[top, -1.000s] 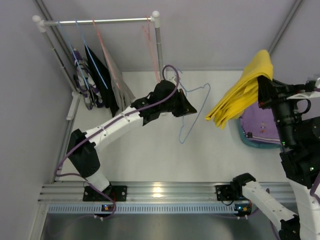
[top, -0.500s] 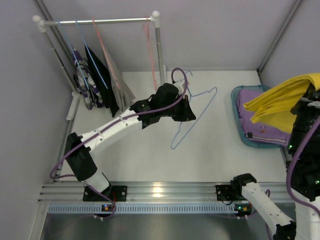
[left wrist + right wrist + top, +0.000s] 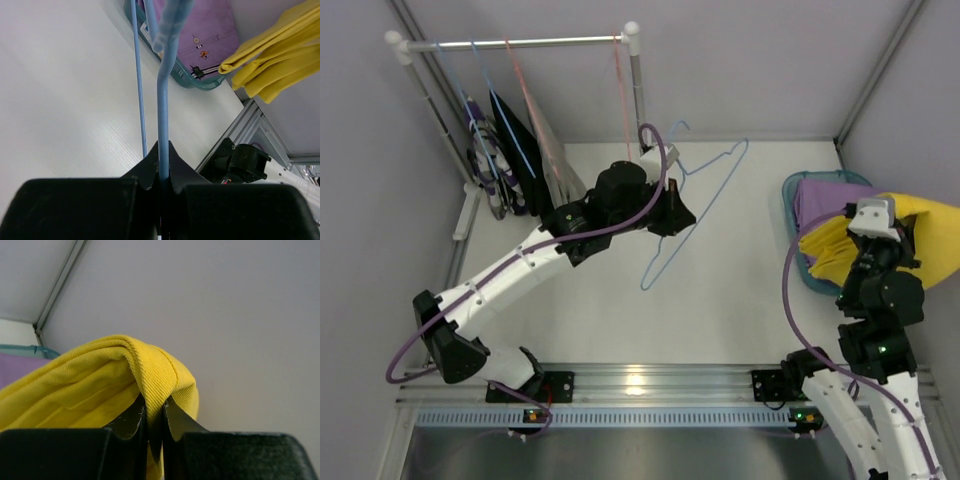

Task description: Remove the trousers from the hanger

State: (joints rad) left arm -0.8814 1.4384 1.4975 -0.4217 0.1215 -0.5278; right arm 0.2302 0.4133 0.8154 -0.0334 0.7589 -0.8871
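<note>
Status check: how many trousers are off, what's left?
Done: lilac trousers lie in the teal basket. In hand: right gripper shut on the yellow trousers over that basket; left gripper shut on the bare blue hanger. Left: black trousers, grey-beige trousers and patterned trousers hang on the rack.

Overhead, close wrists; yellow trousers (image 3: 932, 222) shared

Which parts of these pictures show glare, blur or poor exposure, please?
Top view: evenly lit, one glare patch on the metal rail. Left wrist view: the blue hanger goes soft toward the frame's top. Right wrist view: the yellow trousers are sharp, weave visible; the right claw is a dark silhouette.
</note>
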